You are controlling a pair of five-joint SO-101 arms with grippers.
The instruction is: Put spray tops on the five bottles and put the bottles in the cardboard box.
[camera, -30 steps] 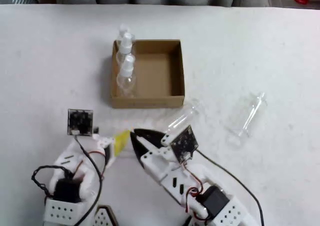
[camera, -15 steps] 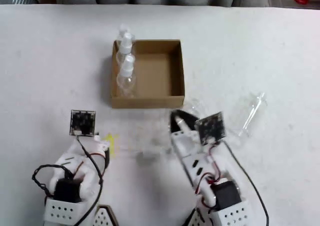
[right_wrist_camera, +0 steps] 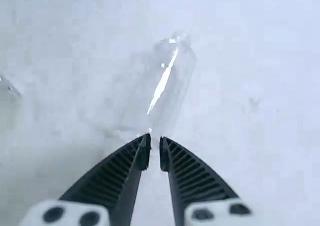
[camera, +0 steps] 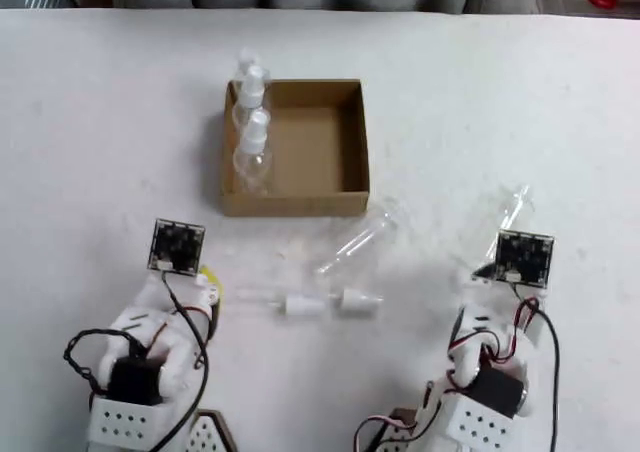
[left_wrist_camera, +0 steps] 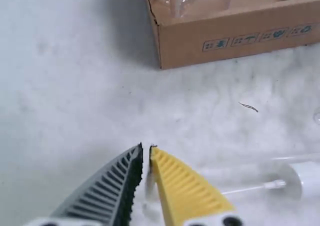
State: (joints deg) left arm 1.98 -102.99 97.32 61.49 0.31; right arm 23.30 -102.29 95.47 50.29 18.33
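Looking down over the table, we see the cardboard box point(camera: 296, 204) with capped bottles point(camera: 253, 157) standing along its nine-o'clock wall. Two loose spray tops point(camera: 300, 304) lie at six o'clock of the box. The near bottle point(camera: 355, 240) lies between them and the box, and the far bottle point(camera: 497, 230) lies at four o'clock. Our left gripper point(left_wrist_camera: 146, 148) and right gripper point(right_wrist_camera: 154, 143) are both clenched on nothing, the right one close to the far bottle's end.

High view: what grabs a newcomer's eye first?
The cardboard box mid-table, with capped bottles standing along its left wall. An uncapped bottle lies off its near right corner and a second uncapped bottle farther right. Loose spray tops lie near the first one.
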